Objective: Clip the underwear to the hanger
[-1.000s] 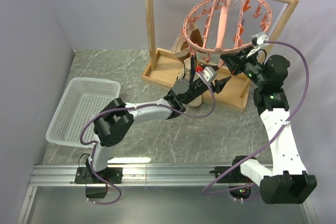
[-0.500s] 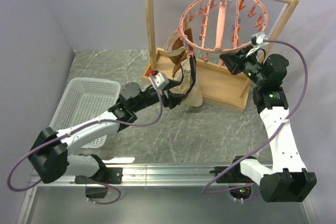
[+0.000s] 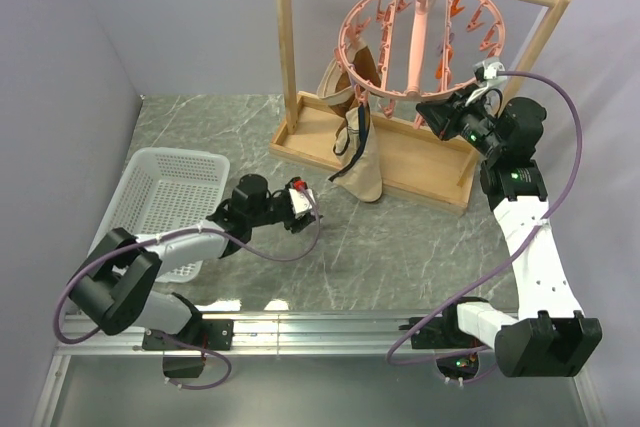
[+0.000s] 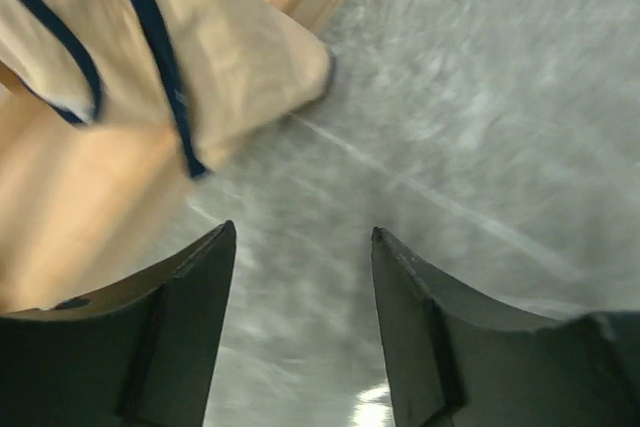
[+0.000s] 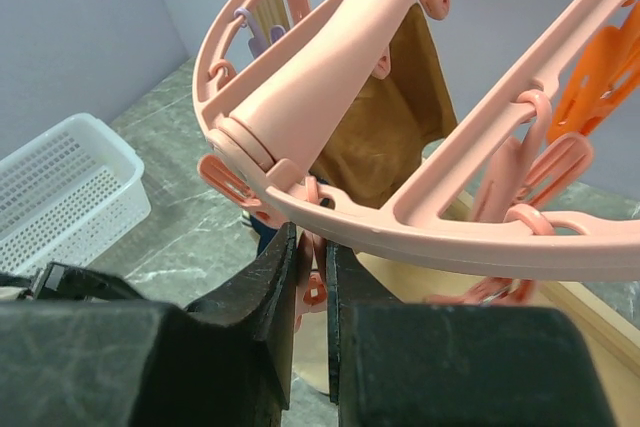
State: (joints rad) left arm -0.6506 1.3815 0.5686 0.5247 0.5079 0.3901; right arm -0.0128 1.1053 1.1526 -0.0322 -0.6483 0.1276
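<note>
The pink hanger (image 3: pixel 420 37) hangs by its hook from the wooden rack's bar. The tan underwear (image 3: pixel 364 157) with dark trim hangs from the ring's near-left edge, its lower end down by the rack base. My left gripper (image 3: pixel 312 205) is open and empty, low over the table, left of the underwear. In the left wrist view the gripper (image 4: pixel 303 233) faces bare table, with the underwear (image 4: pixel 220 47) at top left. My right gripper (image 3: pixel 427 112) is shut on a clip peg (image 5: pixel 313 277) under the hanger ring (image 5: pixel 450 217). In the right wrist view the gripper (image 5: pixel 312 247) holds that peg.
A darker brown garment (image 3: pixel 366 62) hangs on the ring's left side and shows in the right wrist view (image 5: pixel 390 117). The wooden rack's upright (image 3: pixel 288 47) and base tray (image 3: pixel 420 162) stand at the back. A white basket (image 3: pixel 160 197) sits at the left.
My left gripper has let go of the underwear and drawn back to the left and down. The underwear now hangs free from the ring. The right gripper stays on the peg.
</note>
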